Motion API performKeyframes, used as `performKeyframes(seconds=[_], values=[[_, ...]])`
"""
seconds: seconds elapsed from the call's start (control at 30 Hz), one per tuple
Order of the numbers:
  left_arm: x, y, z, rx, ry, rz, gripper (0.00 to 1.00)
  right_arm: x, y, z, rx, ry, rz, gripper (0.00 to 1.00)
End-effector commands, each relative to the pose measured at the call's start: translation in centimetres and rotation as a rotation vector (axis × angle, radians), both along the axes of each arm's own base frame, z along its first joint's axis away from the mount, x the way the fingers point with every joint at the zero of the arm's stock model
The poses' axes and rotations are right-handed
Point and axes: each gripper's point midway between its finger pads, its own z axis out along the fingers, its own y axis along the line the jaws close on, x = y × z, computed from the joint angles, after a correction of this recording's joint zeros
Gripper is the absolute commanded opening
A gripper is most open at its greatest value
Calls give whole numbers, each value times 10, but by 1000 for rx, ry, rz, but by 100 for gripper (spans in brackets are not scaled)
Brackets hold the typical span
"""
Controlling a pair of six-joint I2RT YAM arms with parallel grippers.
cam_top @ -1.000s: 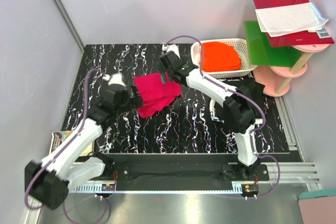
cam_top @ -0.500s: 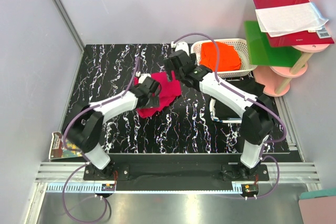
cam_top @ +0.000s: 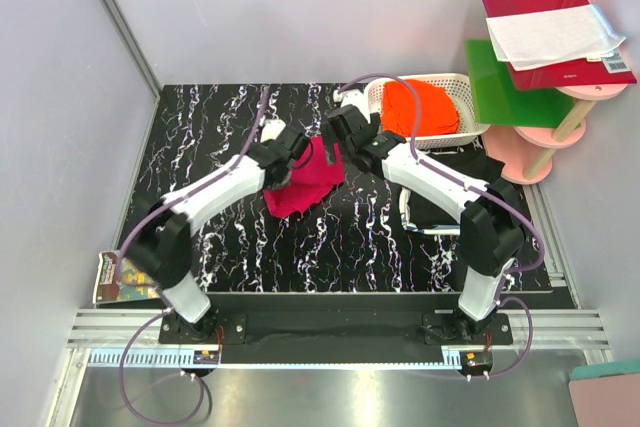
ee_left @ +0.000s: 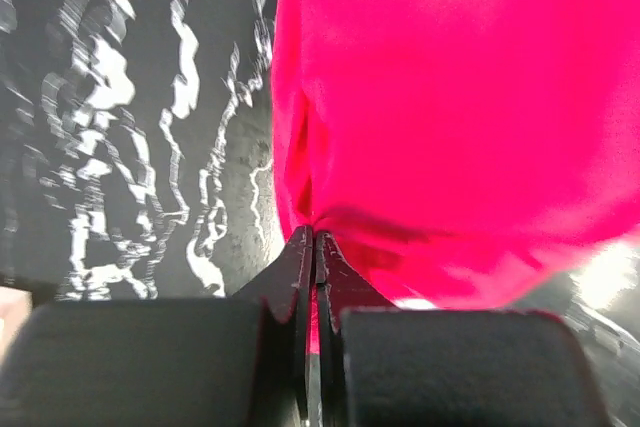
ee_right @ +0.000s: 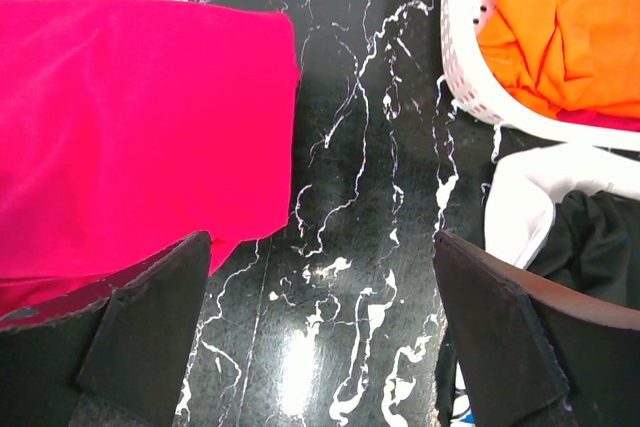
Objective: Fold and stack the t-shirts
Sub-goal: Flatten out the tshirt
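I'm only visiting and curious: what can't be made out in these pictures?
- Left wrist view: blurred; the left gripper pinches the pink t-shirt, how much cloth is hidden.
- Top view: the right arm crosses the black t-shirt; its outline is lost on the dark table.
- Right wrist view: the frame's edge cuts off the orange t-shirt.

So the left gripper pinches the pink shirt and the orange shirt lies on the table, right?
No: the left gripper pinches the pink shirt, but the orange shirt lies in the white basket, per the top external view.
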Motion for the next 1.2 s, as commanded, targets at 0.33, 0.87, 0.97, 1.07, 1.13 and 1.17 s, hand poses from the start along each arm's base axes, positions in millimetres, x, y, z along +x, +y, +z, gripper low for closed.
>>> performKeyframes(seconds=[0.33, 0.87, 0.97, 1.07, 1.13, 1.17], values=[[-86, -166, 264, -340, -429, -602, 0, -6, -29, 45, 106, -129, -121, 100], [-63, 121, 214, -69, -378, 203, 0, -5, -54, 41, 132, -139, -185, 100], [-64, 127, 241, -71, -432, 232, 0, -4, -57, 44, 133, -150, -199, 100], [-60, 150, 270, 24, -482, 310, 0, -6, -62, 46, 127, -159, -210, 100], [-56, 170, 285, 73, -477, 350, 0, -6, -68, 46, 124, -162, -218, 100], [-51, 176, 278, 122, -425, 369, 0, -6, -69, 45, 122, -160, -219, 100]])
